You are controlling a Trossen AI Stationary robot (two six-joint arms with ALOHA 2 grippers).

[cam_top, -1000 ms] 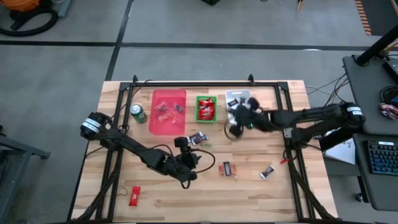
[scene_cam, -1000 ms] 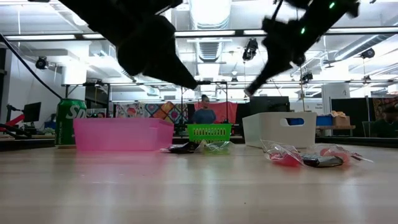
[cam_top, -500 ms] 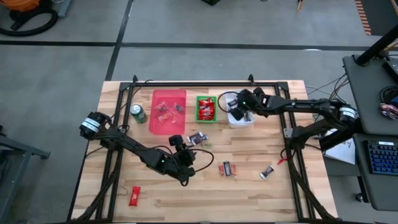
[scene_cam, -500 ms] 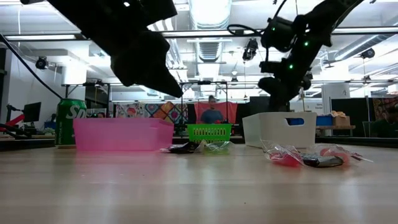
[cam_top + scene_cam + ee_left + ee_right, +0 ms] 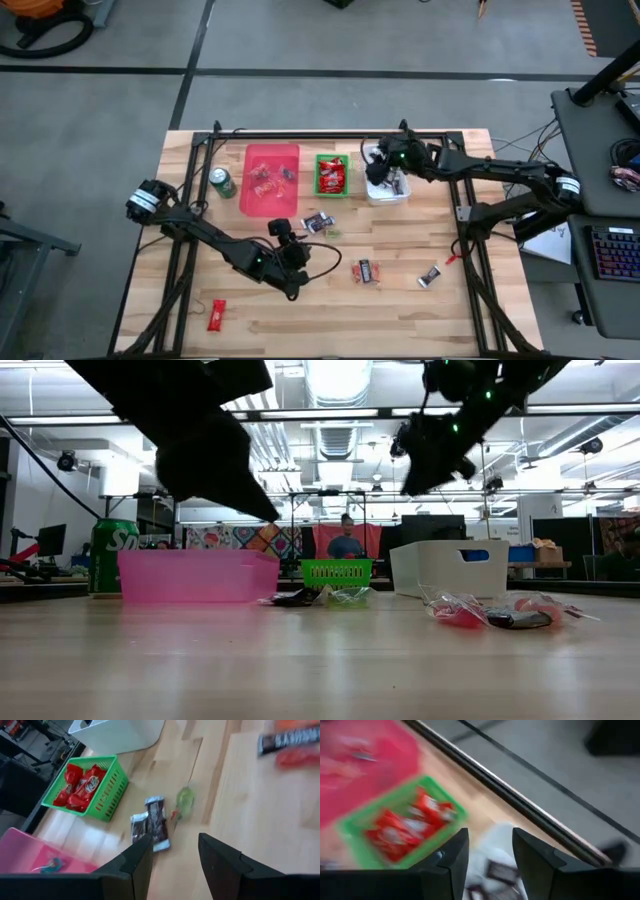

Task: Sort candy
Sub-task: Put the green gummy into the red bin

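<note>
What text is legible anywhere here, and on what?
"SP": white letters on the green can, cut off by the pink bin in the low view.
Dark bar wrapper: white lettering, too blurred to read.
Red wrappers in the green basket: logos too small to read.
Nothing else legible.

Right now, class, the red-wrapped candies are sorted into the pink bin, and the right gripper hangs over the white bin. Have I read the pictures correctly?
One detail is wrong. The red-wrapped candies lie in the green basket, not the pink bin, which holds only a few mixed sweets; the high view shows this. The right gripper does hang over the white bin, fingers open and empty.
</note>
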